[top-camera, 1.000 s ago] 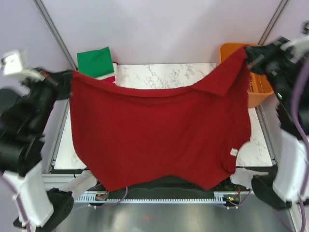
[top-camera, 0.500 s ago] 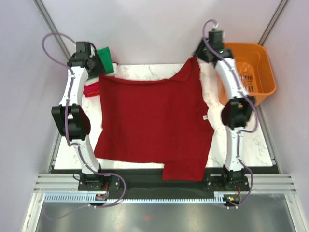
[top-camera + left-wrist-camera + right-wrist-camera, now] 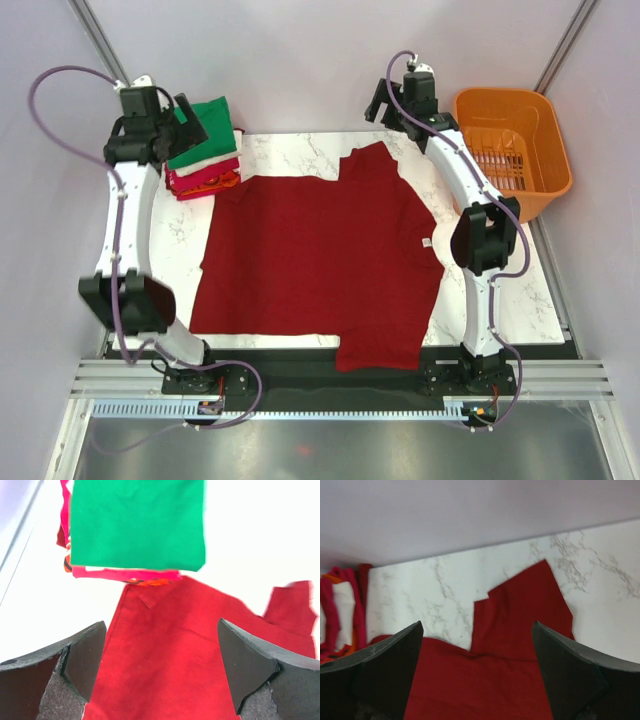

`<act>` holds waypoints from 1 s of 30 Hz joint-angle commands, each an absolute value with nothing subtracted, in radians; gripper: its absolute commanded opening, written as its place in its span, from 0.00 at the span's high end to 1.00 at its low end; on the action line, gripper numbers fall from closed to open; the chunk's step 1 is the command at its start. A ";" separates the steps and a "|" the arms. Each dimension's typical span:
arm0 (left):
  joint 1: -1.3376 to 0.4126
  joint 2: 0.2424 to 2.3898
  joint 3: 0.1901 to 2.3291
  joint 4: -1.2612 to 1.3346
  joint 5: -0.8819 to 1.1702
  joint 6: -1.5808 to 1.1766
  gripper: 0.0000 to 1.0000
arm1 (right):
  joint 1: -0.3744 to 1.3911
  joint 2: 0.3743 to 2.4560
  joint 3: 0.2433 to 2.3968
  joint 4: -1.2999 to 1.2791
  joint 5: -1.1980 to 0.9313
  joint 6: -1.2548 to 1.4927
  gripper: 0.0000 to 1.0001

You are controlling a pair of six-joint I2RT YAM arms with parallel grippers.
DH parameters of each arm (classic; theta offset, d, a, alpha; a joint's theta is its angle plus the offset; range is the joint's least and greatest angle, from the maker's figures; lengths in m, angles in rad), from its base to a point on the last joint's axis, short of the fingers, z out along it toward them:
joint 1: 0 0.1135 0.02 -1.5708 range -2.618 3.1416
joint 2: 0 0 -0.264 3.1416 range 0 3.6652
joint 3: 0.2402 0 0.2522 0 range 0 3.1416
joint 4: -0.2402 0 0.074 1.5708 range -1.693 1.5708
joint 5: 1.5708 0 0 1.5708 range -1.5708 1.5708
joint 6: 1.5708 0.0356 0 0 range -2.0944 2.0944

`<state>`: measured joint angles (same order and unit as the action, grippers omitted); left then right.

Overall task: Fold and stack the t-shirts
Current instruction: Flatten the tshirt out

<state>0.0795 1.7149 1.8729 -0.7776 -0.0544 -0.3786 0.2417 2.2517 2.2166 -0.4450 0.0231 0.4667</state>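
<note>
One dark red t-shirt [image 3: 315, 260] lay flat on the worktop [image 3: 300, 150], its near-right sleeve overhanging the near edge. One small white tag [image 3: 425, 243] on it, writing unreadable. One folded stack [image 3: 205, 150] at the far-left corner, green on top, touched the shirt's corner. One orange basket [image 3: 557, 140] sat far right. Left pincer [image 3: 161, 625] hung over the stack, right pincer [image 3: 477, 625] by the far sleeve — both spread wide, empty. Bare marble flanked the shirt.

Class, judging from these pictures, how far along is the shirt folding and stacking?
Done: a stack of folded shirts, green on top, sits at the far left. In hand: nothing; the left gripper and right gripper hover open, empty. Left: the red shirt lies spread, unfolded; it needs folding and stacking.
</note>
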 commanded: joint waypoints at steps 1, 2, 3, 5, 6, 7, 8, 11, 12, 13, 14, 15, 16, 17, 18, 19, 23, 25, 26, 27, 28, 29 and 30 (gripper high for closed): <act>0.078 1.553 1.702 -0.750 -0.046 -0.414 0.02 | 0.239 2.187 2.160 -0.367 -0.030 0.481 0.02; 0.078 1.524 1.651 -0.739 -0.031 -0.416 0.02 | 0.242 2.194 2.142 -0.374 -0.043 0.497 0.03; 0.075 1.472 1.555 -0.720 -0.019 -0.416 0.05 | 0.241 2.197 2.103 -0.393 -0.075 0.509 0.05; 0.074 1.424 1.456 -0.690 -0.020 -0.422 0.06 | 0.242 2.178 2.039 -0.405 -0.086 0.541 0.09; 0.075 1.393 1.366 -0.677 -0.020 -0.429 0.07 | 0.248 2.130 1.949 -0.413 -0.074 0.551 0.10; 0.075 1.382 1.327 -0.676 -0.020 -0.430 0.07 | 0.255 2.091 1.893 -0.410 -0.058 0.554 0.10; 0.075 1.375 1.292 -0.676 -0.020 -0.430 0.07 | 0.265 2.053 1.838 -0.410 -0.031 0.549 0.10; 0.075 1.327 1.151 -0.621 0.094 -0.498 0.10 | 0.311 1.876 1.620 -0.405 0.069 0.535 0.08; 0.075 1.315 1.087 -0.597 0.103 -0.509 0.10 | 0.322 1.805 1.518 -0.388 0.087 0.531 0.06; 0.075 1.315 1.065 -0.548 0.118 -0.514 0.10 | 0.322 1.783 1.478 -0.381 0.101 0.528 0.05; 0.074 1.334 1.057 -0.535 0.127 -0.518 0.11 | 0.321 1.770 1.450 -0.379 0.115 0.525 0.04; 0.074 1.357 1.068 -0.526 0.139 -0.531 0.13 | 0.316 1.778 1.428 -0.374 0.118 0.512 0.04; 0.074 1.386 1.084 -0.522 0.168 -0.537 0.15 | 0.314 1.795 1.433 -0.374 0.112 0.503 0.05; 0.069 1.454 1.103 -0.520 0.176 -0.544 0.17 | 0.313 1.816 1.445 -0.374 0.077 0.499 0.05; 0.052 1.480 1.144 -0.519 0.172 -0.554 0.19 | 0.311 1.868 1.478 -0.376 0.060 0.491 0.05; 0.042 1.508 1.163 -0.518 0.160 -0.554 0.19 | 0.313 1.896 1.500 -0.386 0.040 0.489 0.05; 0.012 1.516 1.157 -0.520 0.138 -0.571 0.21 | 0.308 1.999 1.556 -0.492 0.064 0.508 0.06; -0.026 1.467 1.102 -0.517 0.068 -0.569 0.20 | 0.295 2.025 1.522 -0.486 0.086 0.505 0.05; -0.028 1.457 1.086 -0.514 0.058 -0.568 0.20 | 0.287 2.042 1.523 -0.486 0.081 0.499 0.05; -0.029 1.459 1.065 -0.511 0.054 -0.569 0.19 | 0.267 2.078 1.541 -0.483 0.060 0.496 0.06; -0.029 1.465 1.062 -0.511 0.054 -0.571 0.19 | 0.255 2.098 1.555 -0.485 0.043 0.495 0.06; -0.029 1.473 1.063 -0.511 0.058 -0.569 0.20 | 0.244 2.117 1.572 -0.485 0.032 0.495 0.07; -0.029 1.480 1.072 -0.511 0.063 -0.571 0.20 | 0.227 2.146 1.603 -0.486 0.032 0.497 0.07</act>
<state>-0.0345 1.4910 1.0756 -0.5434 0.0914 -0.5350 0.2718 2.0926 1.5368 -0.4641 0.0448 0.5041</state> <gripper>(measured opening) 0.804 0.935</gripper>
